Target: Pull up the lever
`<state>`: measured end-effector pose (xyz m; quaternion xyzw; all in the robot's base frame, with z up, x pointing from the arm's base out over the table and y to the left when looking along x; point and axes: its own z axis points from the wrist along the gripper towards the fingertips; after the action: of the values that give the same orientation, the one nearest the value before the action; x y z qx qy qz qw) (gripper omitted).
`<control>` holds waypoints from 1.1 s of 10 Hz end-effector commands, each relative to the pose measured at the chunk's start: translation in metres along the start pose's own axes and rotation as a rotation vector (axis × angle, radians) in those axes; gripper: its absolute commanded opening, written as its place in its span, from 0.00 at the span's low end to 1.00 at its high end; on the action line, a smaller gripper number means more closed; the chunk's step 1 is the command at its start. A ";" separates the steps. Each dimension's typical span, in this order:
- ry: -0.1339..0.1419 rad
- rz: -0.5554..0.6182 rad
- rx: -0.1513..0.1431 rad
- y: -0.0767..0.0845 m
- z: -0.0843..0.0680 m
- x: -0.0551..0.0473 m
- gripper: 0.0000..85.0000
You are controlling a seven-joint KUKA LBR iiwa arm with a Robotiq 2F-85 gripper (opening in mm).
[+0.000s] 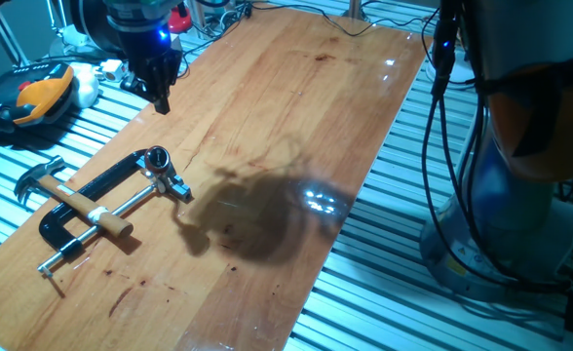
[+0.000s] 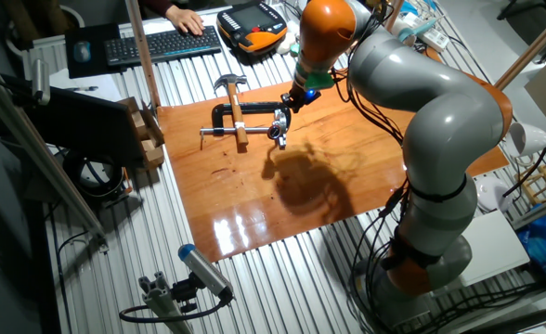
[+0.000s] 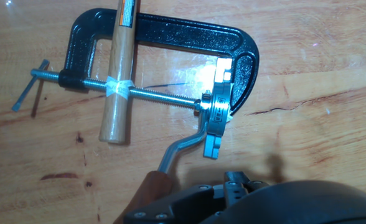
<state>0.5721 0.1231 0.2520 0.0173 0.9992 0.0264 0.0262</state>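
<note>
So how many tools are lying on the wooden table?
3: a black clamp, a silver lever with a brown handle at the clamp's jaw, and a hammer lying across the clamp's rod. The arm may hide others.

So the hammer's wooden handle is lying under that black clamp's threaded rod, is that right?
Not quite. The hand view shows the hammer's wooden handle lying over the black clamp's threaded rod, not under it: the handle hides the rod where they cross. Both do lie on the wooden table.
</note>
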 end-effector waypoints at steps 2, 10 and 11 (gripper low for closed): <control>0.001 0.000 0.001 0.000 0.000 0.000 0.00; 0.006 0.003 0.000 -0.002 0.001 -0.001 0.00; 0.006 0.003 0.000 -0.002 0.001 -0.001 0.00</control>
<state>0.5730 0.1208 0.2511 0.0187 0.9992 0.0266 0.0235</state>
